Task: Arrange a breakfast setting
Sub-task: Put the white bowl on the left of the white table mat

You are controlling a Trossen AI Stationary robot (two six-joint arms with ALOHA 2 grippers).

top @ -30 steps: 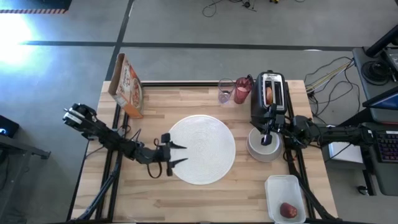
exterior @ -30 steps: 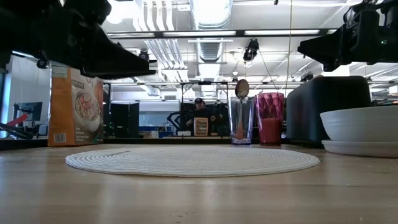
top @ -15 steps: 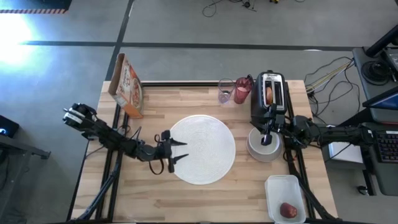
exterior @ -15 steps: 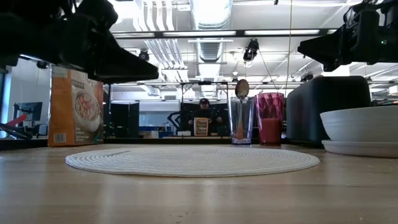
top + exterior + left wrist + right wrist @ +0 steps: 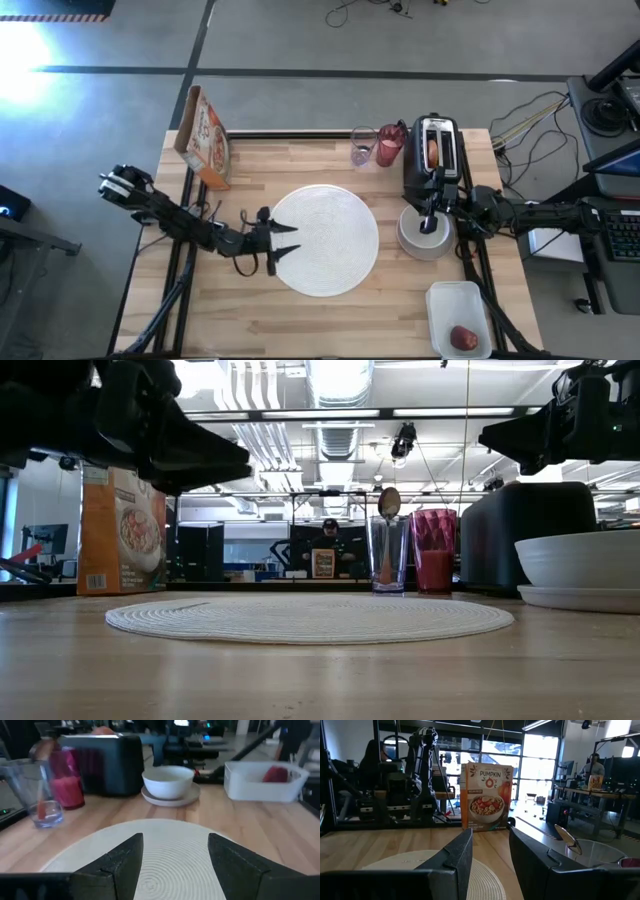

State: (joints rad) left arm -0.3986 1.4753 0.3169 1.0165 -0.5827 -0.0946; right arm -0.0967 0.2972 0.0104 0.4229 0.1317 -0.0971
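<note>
Left hand (image 5: pixel 287 241) open, over large round white placemat (image 5: pixel 330 245) edge.

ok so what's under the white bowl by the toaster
The bowl sits on a small grey plate, whose rim shows all round it. The plate's middle is covered by the bowl, and the right claw hangs above, hiding part of the bowl's inside from overhead.

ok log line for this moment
left gripper: open, empty, at placemat edge | right gripper: open, over bowl | apple: in container
</note>
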